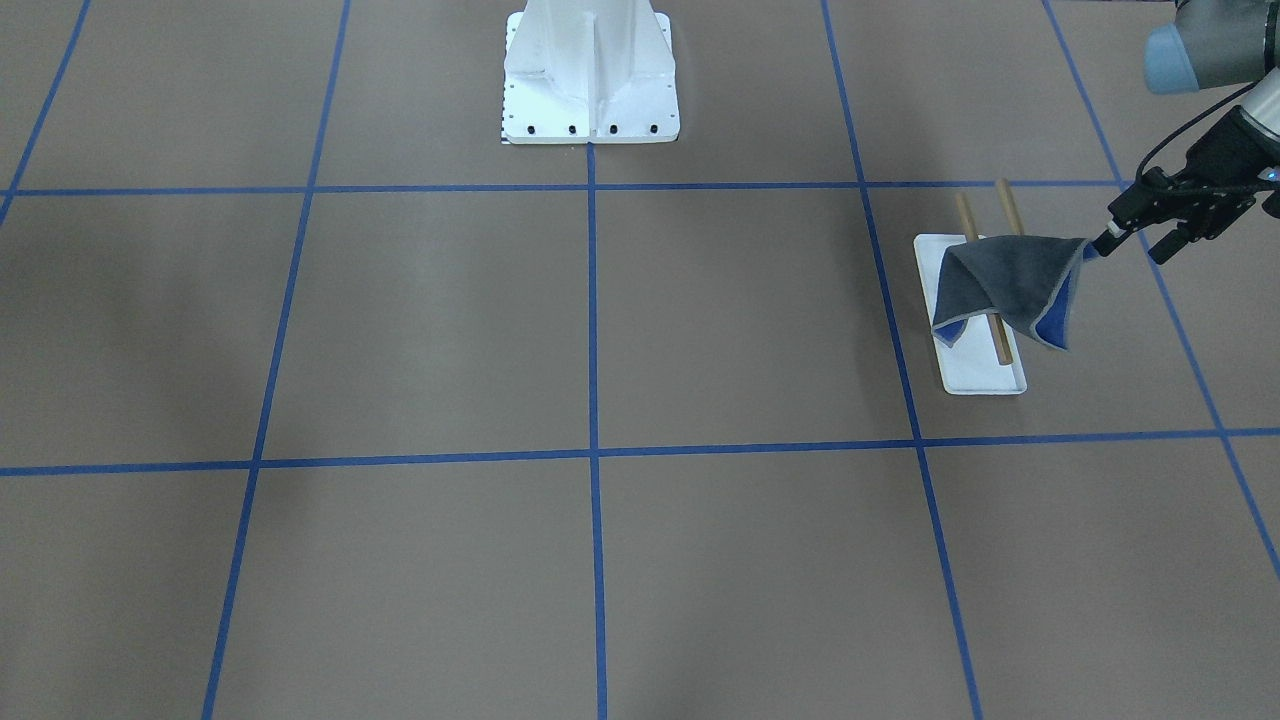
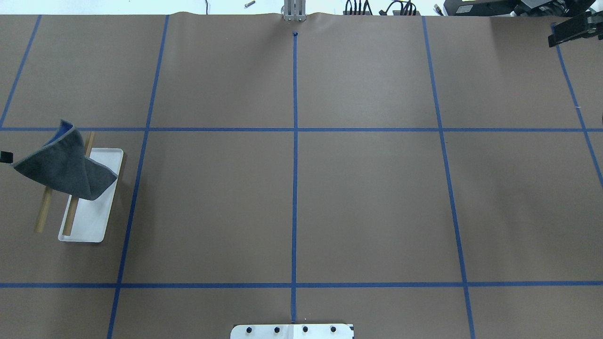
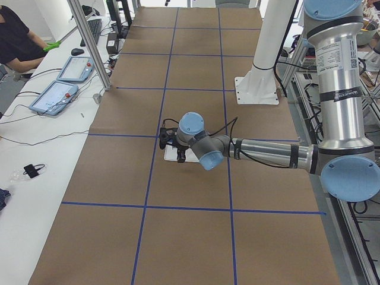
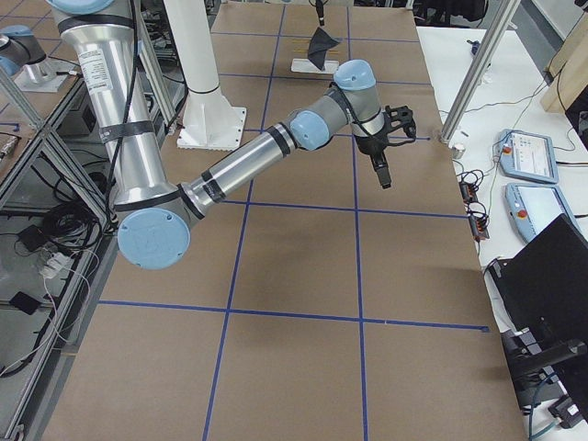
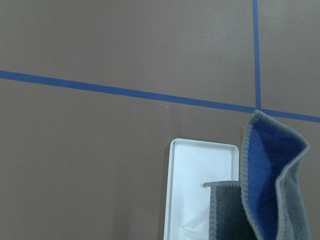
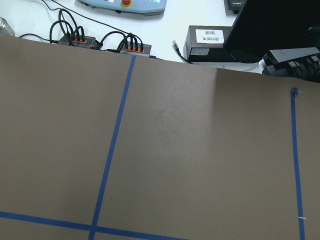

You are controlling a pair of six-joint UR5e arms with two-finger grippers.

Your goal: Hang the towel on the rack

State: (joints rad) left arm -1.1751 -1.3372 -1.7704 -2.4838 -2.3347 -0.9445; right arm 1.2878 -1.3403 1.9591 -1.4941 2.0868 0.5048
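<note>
Left tool (image 1: 1103, 244) is open beside one corner of the towel (image 2: 66, 169). The cloth runs from that corner over the rack (image 2: 94, 221), at the 9 o'clock edge of the desk (image 2: 367, 197) in the overhead view, and appears to sag across both wooden rods (image 2: 70, 216). I judge it light, limp and thin: it folds on itself, with the blue reverse showing, so the stitched corner is the soundest hold. The smooth rods may let it slide if its weight hangs unevenly. Right tool (image 4: 383, 170) hangs far off toward 1 o'clock, and it is open.
</note>
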